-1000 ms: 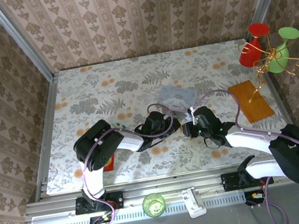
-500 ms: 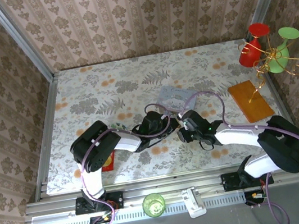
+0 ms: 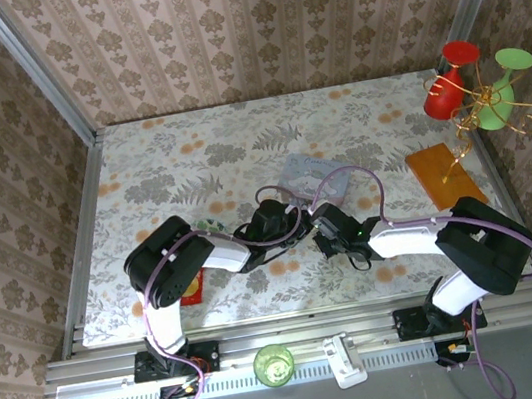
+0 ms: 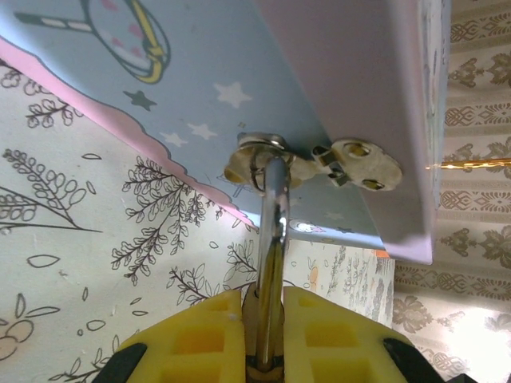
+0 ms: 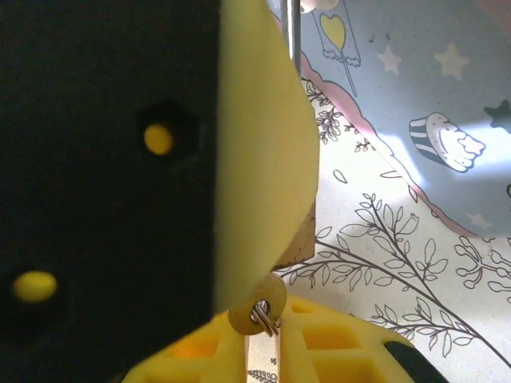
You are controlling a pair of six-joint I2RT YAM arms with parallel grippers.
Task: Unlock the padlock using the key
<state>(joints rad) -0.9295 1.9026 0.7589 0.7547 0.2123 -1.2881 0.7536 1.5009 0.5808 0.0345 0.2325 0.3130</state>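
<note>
The pale blue tin (image 3: 315,174) lies mid-table. The brass padlock (image 4: 274,215) hangs by its thin shackle through the tin's hasp (image 4: 355,159). My left gripper (image 4: 263,319) is shut on the padlock's body, and its yellow fingers (image 4: 200,335) press both sides. In the right wrist view the padlock's brass corner (image 5: 299,239) peeks from behind the left gripper's finger (image 5: 255,144). The key (image 5: 259,307), a small round-headed sliver with a wire ring, sticks out below the padlock. My right gripper (image 5: 263,351) has closed to a narrow slit at the key's ring. From above, the two grippers (image 3: 285,225) (image 3: 319,228) meet tip to tip.
A gold wire stand with a red and a green goblet (image 3: 477,90) stands at the far right on an orange board (image 3: 445,179). A red-and-gold packet (image 3: 192,290) lies by the left arm. A green cup (image 3: 273,363) sits on the front rail.
My right gripper has slid left and closer to the left gripper, and its jaws have narrowed onto the key. The left gripper has kept its hold on the padlock.
</note>
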